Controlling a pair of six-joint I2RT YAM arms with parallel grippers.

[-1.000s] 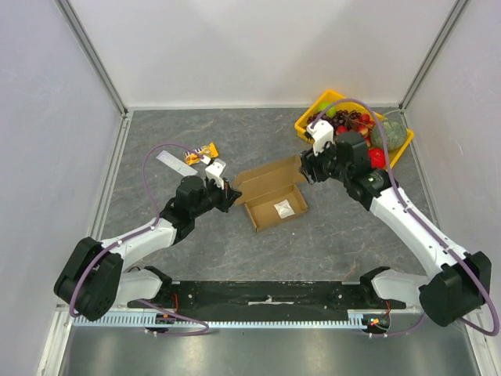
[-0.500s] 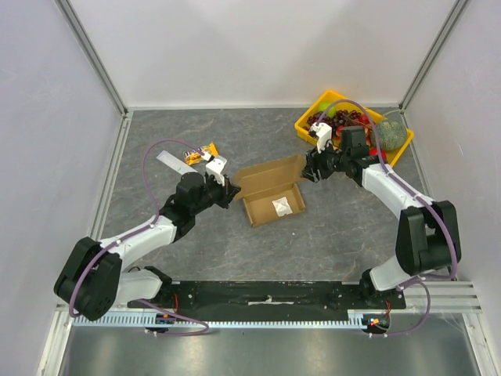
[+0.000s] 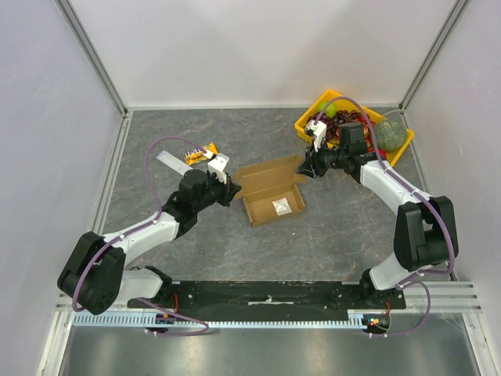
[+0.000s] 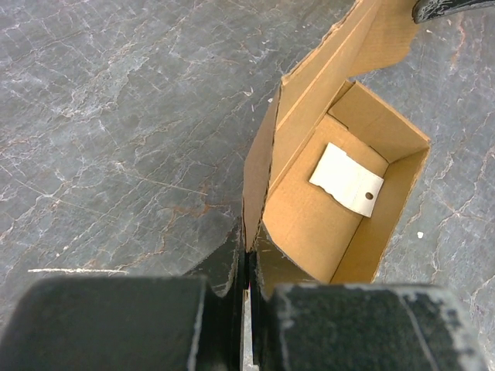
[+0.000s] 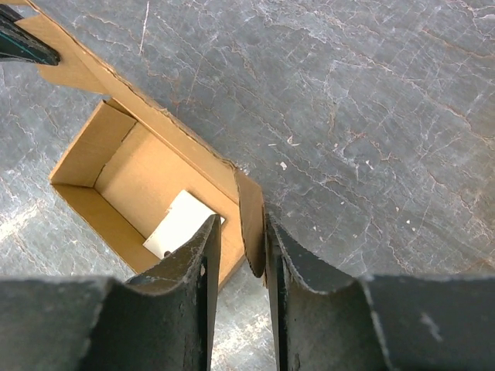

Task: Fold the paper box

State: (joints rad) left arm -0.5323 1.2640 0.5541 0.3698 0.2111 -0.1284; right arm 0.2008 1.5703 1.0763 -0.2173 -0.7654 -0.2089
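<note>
The paper box [image 3: 270, 188] lies open in the middle of the table, a brown cardboard tray with its lid flap raised at the back and a white slip [image 4: 348, 179] on its floor. My left gripper [image 3: 232, 190] is shut on the box's left side flap; in the left wrist view the cardboard edge [image 4: 259, 185] runs between the closed fingertips of that gripper [image 4: 247, 251]. My right gripper [image 3: 304, 169] straddles the small corner flap [image 5: 251, 220] at the box's right end. In the right wrist view this gripper [image 5: 240, 224] has its jaws apart, the flap against one finger and a gap beside the other.
A yellow tray [image 3: 319, 102] of fruit stands at the back right, just behind the right arm, with a green melon [image 3: 391, 135] in it. An orange snack packet [image 3: 202, 153] and a pale strip [image 3: 172, 160] lie behind the left arm. Walls enclose the table.
The right arm has drawn its elbow in and shifted its gripper slightly left onto the box's right corner flap, and its jaws have narrowed. The left gripper has stayed shut on the left flap.
</note>
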